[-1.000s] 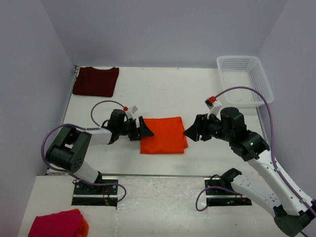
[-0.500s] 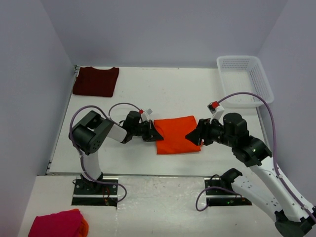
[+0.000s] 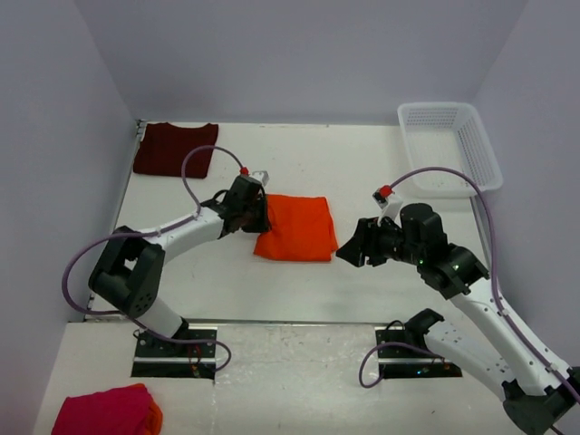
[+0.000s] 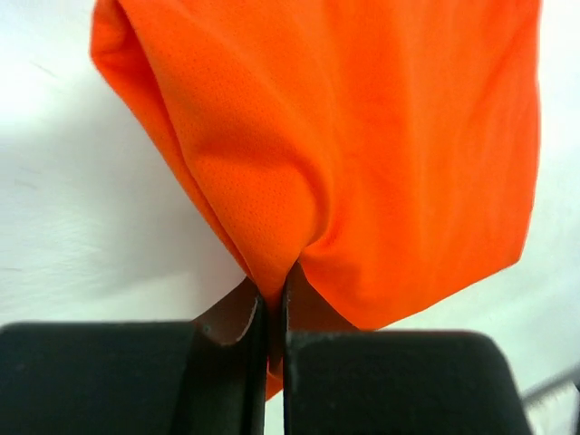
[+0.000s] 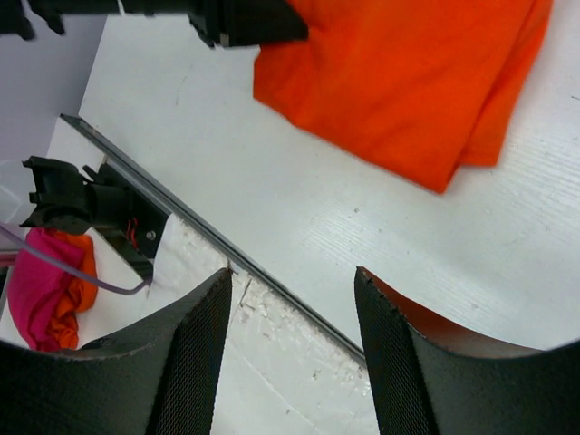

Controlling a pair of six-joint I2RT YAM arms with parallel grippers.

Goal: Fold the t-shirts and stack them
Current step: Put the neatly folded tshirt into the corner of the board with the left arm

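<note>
Bright orange folded cloth t-shirt [image 3: 294, 228], edge clamped in left hand [image 4: 274, 304]; right hand [image 5: 292, 308] gapes empty; drag it low and slowly, keeping folds.

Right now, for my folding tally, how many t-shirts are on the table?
2: the orange t-shirt mid-table, pinched by the left gripper; the maroon t-shirt at the far-left corner. None looks hidden.

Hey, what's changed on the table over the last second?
The left tool closed on the orange t-shirt at its left edge. The shirt slid right, then back left and a little away from the robot. The right tool, open, stayed about where it was. The maroon t-shirt, basket and pink bundle stayed put.
</note>
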